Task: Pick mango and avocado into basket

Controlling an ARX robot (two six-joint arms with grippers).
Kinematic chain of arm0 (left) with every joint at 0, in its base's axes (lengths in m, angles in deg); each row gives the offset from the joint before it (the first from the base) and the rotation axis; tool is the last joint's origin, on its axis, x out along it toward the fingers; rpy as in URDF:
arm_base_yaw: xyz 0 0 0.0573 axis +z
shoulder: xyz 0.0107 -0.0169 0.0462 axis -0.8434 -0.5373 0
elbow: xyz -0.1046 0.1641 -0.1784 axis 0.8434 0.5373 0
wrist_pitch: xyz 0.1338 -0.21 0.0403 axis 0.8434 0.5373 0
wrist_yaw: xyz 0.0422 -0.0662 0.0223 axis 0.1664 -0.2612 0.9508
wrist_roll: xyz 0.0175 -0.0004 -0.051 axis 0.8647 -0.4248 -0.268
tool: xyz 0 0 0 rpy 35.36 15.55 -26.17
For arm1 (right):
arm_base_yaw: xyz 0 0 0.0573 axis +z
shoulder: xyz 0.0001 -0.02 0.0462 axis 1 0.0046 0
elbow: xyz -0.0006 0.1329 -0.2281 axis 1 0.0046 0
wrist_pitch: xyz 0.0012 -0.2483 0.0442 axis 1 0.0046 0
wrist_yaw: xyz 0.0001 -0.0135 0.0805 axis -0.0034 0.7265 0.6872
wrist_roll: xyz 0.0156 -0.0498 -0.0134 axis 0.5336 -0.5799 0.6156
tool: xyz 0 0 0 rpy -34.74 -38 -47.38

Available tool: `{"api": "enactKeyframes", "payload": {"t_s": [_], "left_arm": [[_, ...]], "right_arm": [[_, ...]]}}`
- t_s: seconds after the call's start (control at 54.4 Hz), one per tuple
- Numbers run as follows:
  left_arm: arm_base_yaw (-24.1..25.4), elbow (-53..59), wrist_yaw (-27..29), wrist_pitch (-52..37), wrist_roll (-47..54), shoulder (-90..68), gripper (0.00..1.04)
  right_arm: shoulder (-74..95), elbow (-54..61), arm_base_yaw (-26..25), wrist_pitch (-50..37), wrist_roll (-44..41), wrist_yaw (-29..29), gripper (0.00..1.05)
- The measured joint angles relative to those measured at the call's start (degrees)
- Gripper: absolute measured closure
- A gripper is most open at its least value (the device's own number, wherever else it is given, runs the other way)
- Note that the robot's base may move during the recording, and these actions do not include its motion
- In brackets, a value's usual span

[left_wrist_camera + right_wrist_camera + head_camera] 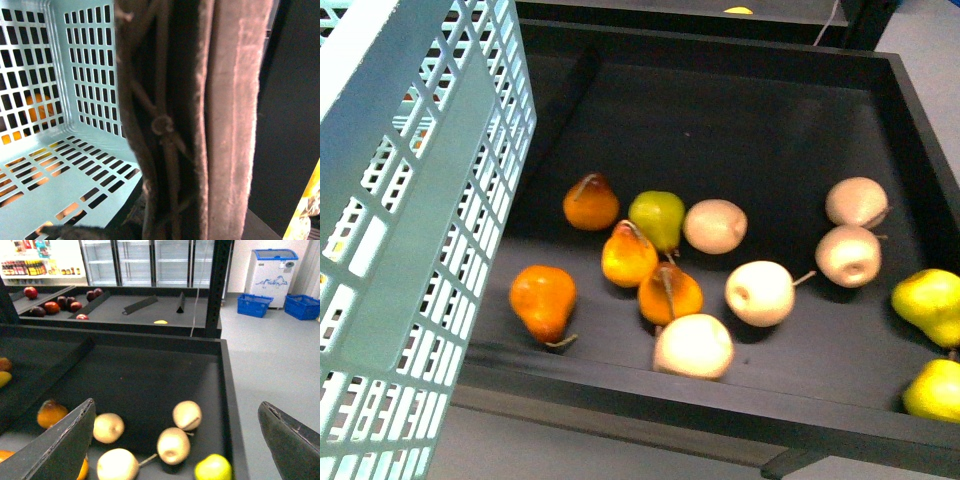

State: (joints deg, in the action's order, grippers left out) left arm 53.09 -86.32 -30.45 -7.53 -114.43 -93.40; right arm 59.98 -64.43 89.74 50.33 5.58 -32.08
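Opened wide, the right claw (176, 403) is held over the black walled display surface (720, 130) with nothing between its dark fingers (65, 445). It is judged to be left free for picking.

The left claw's own fingers cannot be made out, since its wrist view is filled by the brownish-mauve swing handle (225, 125). From that closeness, and from the way the turquoise slotted plastic basket (420, 200) is seen hanging tilted at the left of the surface, the handle is judged to be clasped so that the basket is within reach of whatever is picked. No fruit is seen inside the part of the basket that is shown.

Nearest on the surface, orange pears (544, 300), a green pear (658, 218), pale cream apples (692, 345) and yellow-green pears (930, 305) are scattered. Neither the yellow-orange mango nor the dark green avocado can be picked out among them.

Farther off, a small yellow object (160, 321) is lying on the next black shelf, and dark red and darker fruit (65, 302) are gathered in a bin beyond. Both are too small to be named. The search is therefore judged not yet finished.
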Motion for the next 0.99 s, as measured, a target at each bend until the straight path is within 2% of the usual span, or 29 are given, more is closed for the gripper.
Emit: {"api": "enactKeyframes", "payload": {"t_s": [0.993], "left_arm": [[0.0,0.0,0.0,0.0,0.0,0.0,0.89]], "right_arm": [[0.0,0.0,0.0,0.0,0.0,0.0,0.09]]}}
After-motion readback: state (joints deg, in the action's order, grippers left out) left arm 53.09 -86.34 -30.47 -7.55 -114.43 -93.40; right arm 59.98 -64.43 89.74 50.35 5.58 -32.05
